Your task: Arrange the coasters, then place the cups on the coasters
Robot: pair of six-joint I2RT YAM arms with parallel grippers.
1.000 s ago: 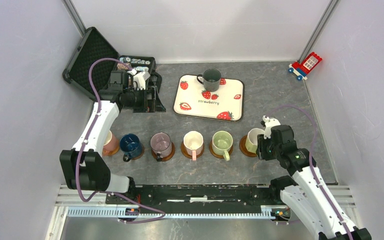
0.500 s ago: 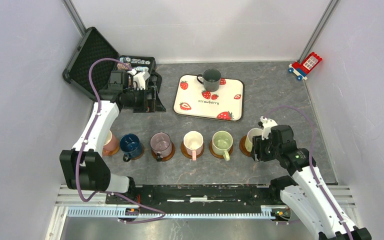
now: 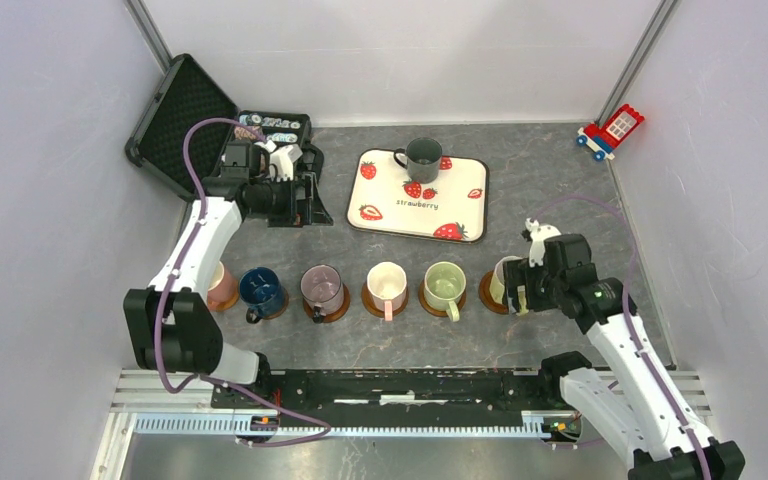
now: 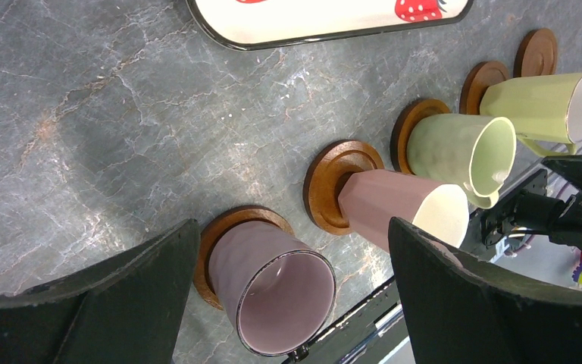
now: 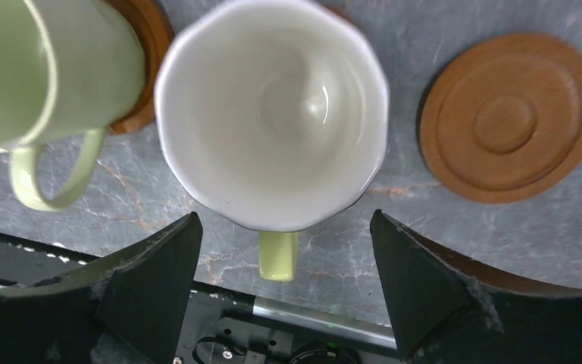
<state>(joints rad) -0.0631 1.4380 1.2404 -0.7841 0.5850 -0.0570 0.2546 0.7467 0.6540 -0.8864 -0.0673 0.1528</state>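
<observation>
Six cups stand in a row on brown coasters: pink (image 3: pixel 222 287), navy (image 3: pixel 260 289), mauve (image 3: pixel 322 288), cream (image 3: pixel 387 283), light green (image 3: pixel 444 283) and yellow-green (image 3: pixel 504 278). A dark grey-green cup (image 3: pixel 424 155) sits on the strawberry tray (image 3: pixel 465 195). My right gripper (image 5: pixel 284 284) hangs open just above the yellow-green cup (image 5: pixel 273 114), its fingers either side of the handle (image 5: pixel 278 255) without touching it. One bare coaster (image 5: pixel 509 117) lies right of that cup. My left gripper (image 4: pixel 292 303) is open and empty, high over the table near the black case, looking down on the mauve cup (image 4: pixel 273 292).
An open black case (image 3: pixel 175 120) with small striped chips lies at the back left. A toy block house (image 3: pixel 612 130) sits at the back right by the wall. The arms' black base rail (image 3: pixel 400 385) runs along the near edge.
My right gripper has opened and let go of the yellow-green cup, which now stands on its coaster; the wrist has lifted slightly. The left arm has barely moved.
</observation>
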